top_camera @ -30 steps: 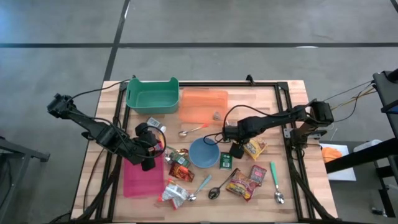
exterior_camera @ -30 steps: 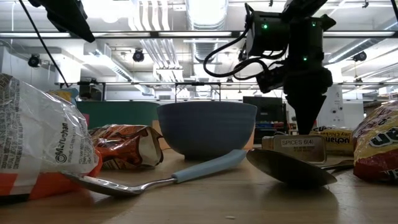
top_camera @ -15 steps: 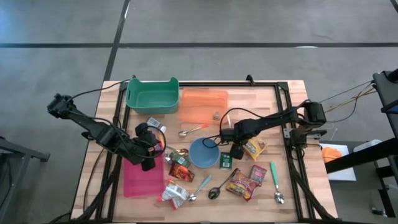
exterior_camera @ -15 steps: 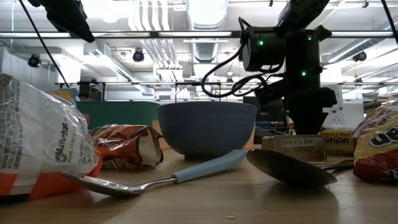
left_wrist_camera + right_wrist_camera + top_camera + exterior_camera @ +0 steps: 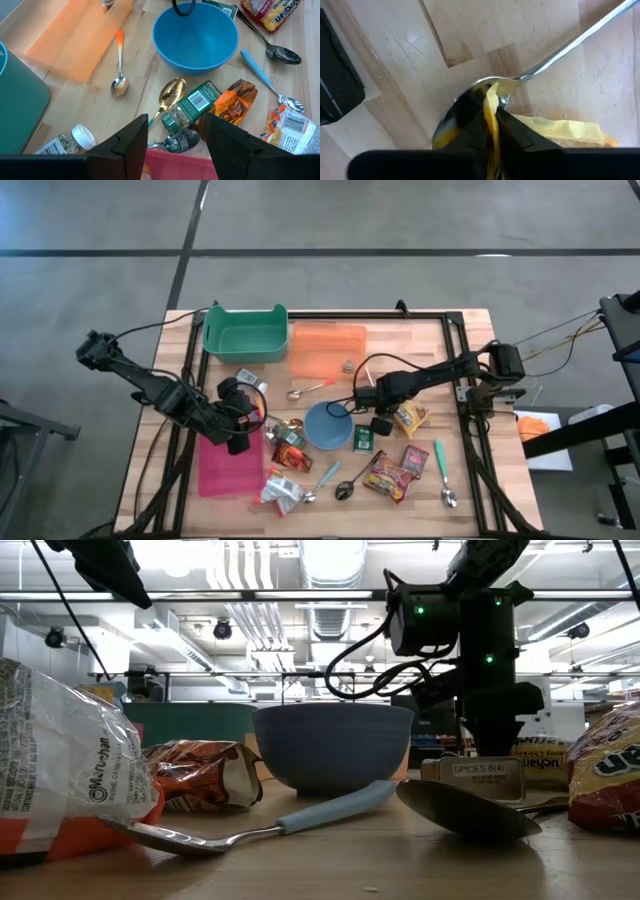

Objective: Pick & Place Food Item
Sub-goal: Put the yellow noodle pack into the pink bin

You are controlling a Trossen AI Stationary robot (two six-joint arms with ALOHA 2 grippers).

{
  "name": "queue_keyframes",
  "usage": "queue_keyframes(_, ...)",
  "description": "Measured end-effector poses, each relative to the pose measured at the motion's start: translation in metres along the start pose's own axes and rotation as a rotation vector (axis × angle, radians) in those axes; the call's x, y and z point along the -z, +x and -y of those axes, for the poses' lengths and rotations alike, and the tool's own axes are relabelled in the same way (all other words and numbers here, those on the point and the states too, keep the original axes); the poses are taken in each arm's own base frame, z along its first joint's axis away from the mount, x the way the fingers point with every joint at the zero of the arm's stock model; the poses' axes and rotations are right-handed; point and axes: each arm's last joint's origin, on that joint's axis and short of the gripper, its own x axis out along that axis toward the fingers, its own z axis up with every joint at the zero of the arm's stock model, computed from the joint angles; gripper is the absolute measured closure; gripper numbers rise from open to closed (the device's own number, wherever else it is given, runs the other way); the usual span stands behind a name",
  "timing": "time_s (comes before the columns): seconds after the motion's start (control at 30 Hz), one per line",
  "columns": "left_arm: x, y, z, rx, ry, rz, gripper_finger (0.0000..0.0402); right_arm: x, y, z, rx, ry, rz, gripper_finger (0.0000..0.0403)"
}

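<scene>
Setting: wooden worktop (image 5: 440, 340) on a grey floor, cluttered with packets, spoons, bins.
Right gripper (image 5: 381, 423): low beside the blue bowl (image 5: 328, 425); fingers (image 5: 512, 131) closed on the edge of the yellow snack packet (image 5: 560, 131), over a spoon bowl (image 5: 465, 107).
Task thing: yellow snack packet (image 5: 409, 417) lies flat on the worktop, just right of the blue bowl, not lifted.
Left gripper (image 5: 238, 442): waits over the pink tray (image 5: 230, 465), fingers (image 5: 132, 142) parted, nothing held.
Risk: pinch looks thin, only the packet edge, so it may slip on lift; the spoon under the fingers may get dragged or flicked.
Risk 2: green spice box (image 5: 363, 439) sits close; a swing could knock it.
View gap: right wrist view shows the pinch and spoon; high view hides both under the arm; low view shows only the wrist above the spice box (image 5: 486, 772).
</scene>
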Motion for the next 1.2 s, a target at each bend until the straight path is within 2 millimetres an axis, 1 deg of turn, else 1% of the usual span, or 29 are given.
queue_keyframes(0.3,0.0,0.0,0.0,0.0,0.0,0.0,0.0209,-0.003,-0.004,-0.001,-0.006,0.003,0.01,0.0394)
queue_keyframes(0.5,0.0,0.0,0.0,0.0,-0.001,0.0,0.0209,-0.008,-0.013,-0.002,-0.003,0.02,0.018,0.0394)
queue_keyframes(0.83,0.0,0.0,0.0,0.0,-0.008,0.0,0.0209,-0.014,-0.043,-0.009,0.085,0.071,0.059,0.0394)
queue_keyframes(1.1,0.0,0.0,-0.001,-0.019,-0.125,0.015,0.0209,-0.021,-0.067,-0.016,0.137,0.196,0.152,0.0395)
queue_keyframes(1.2,-0.001,0.0,-0.001,-0.033,-0.133,0.028,0.0209,-0.022,-0.08,-0.017,0.173,0.238,0.191,0.0395)
